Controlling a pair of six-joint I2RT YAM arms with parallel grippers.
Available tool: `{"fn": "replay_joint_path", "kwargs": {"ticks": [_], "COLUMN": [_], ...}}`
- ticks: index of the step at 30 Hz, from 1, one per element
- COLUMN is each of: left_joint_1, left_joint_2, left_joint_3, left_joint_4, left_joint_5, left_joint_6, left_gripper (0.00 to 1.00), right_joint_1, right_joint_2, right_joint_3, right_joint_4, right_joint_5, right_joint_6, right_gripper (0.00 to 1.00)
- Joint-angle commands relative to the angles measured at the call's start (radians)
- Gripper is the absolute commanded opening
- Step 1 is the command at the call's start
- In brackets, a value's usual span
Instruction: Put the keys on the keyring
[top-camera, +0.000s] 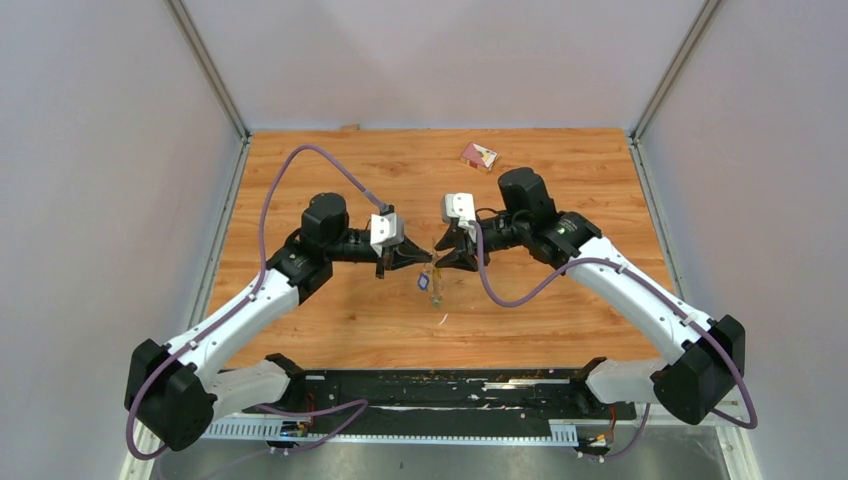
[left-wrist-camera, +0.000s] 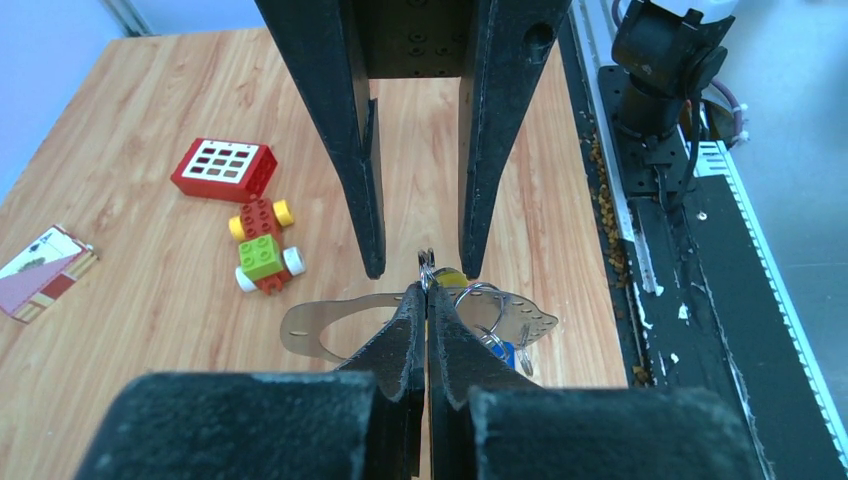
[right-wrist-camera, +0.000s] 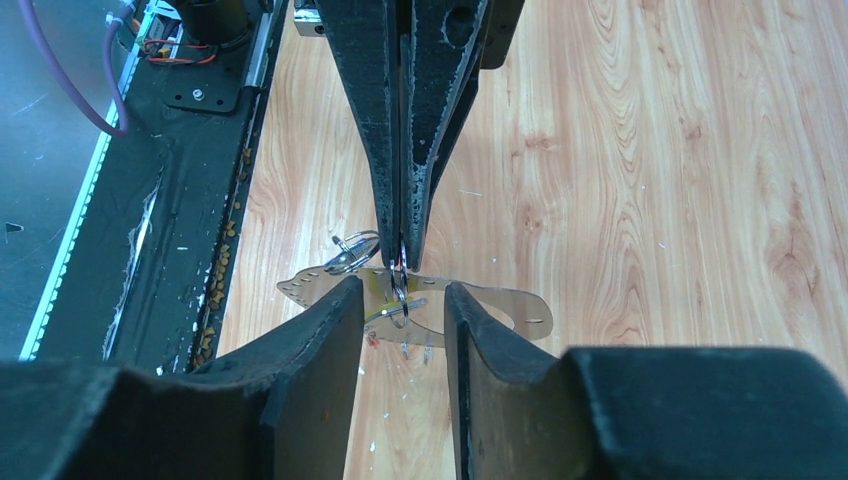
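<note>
1. Above the middle of the bench (top-camera: 340, 330), you've got both claws nose to nose. The metalwork hangs in the air between them, clear of the wood.
2. Your left claw (left-wrist-camera: 428, 296) is closed tight, its tips pinching the keyring (left-wrist-camera: 305, 325) right by a small wire ring (right-wrist-camera: 400, 285). I'd judge that's to hold the bundle steady and present it to the other arm.
3. Your right claw (right-wrist-camera: 400, 298) stands parted, one finger on each side of the left claw's tips, gripping nothing. It looks placed to close on the wire ring or on a key, though I can't tell which.
4. The keyring hangs upright, running across behind the pinched tips, with its bumpy edge reaching out to both sides.
5. The keys (top-camera: 431, 285) dangle just below the meeting point in the overhead view. A blue tag (left-wrist-camera: 505, 355) and a yellow scrap (left-wrist-camera: 450, 275) show close against the loop. The fingers hide whether any key is already threaded on.
6. Containers: none here. The keyring's hollow middle is the only holder, and I can't make out what it carries beyond small rings.
7. Well off to the side, the red block (left-wrist-camera: 223, 168), the toy car (left-wrist-camera: 265, 256) and a card (left-wrist-camera: 45, 270) rest on the bench, out of play for this job.
</note>
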Motion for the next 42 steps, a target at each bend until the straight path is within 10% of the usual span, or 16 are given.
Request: {"fn": "replay_joint_path", "kwargs": {"ticks": [1,33,42], "left_joint_1": [-0.005,-0.005,-0.004], "left_joint_2": [-0.013,-0.039,-0.024], "left_joint_3": [-0.004,-0.034,0.019], "left_joint_4": [0.072,0.058,-0.085], "left_joint_5": [0.029,0.011,-0.045], "left_joint_6": [-0.031,0.026,0.187], "left_gripper": [0.0,0.0,0.36], "right_joint_1": [0.008,0.01,0.038], "right_joint_2": [-0.001,0.007,0.034], "right_joint_3": [0.004,0.032,0.075], "right_joint_4": [0.043,-0.014,-0.112], "right_joint_5": [-0.006,0.055,0.175], "right_joint_6": [-0.014,-0.061,-0.085], "right_gripper": [0.35,0.0,0.0]}}
